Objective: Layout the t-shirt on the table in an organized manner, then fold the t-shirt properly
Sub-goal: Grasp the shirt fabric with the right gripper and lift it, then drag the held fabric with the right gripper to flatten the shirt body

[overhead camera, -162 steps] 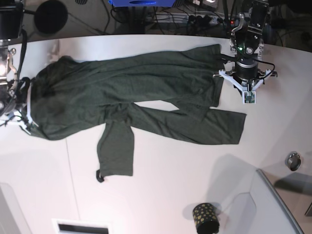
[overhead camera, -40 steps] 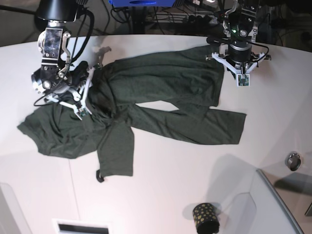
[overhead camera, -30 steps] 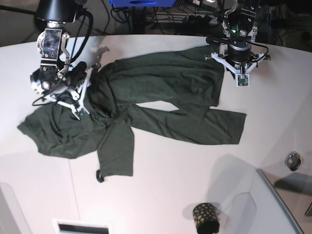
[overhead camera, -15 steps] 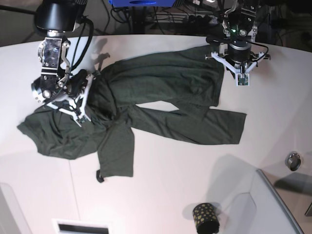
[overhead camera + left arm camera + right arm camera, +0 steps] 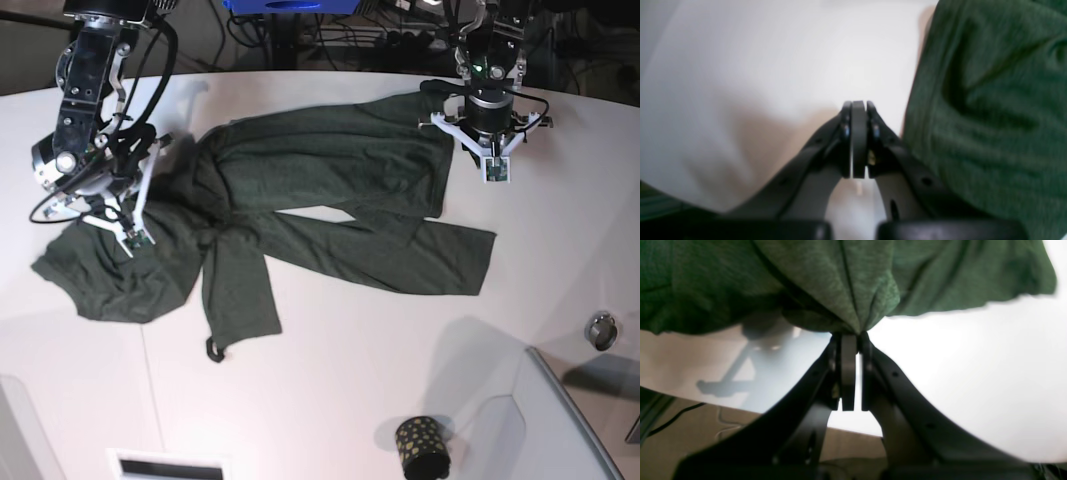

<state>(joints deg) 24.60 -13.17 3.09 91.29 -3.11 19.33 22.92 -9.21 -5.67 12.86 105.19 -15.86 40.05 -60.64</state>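
Pinching a gathered fold of t-shirt [image 5: 853,290] at tips of right gripper [image 5: 851,340], jaws clamped, cloth bunching just beyond. Left gripper [image 5: 858,110] pressed together, holding nothing; shirt edge just right of fingertips, white table [image 5: 773,66] beyond.
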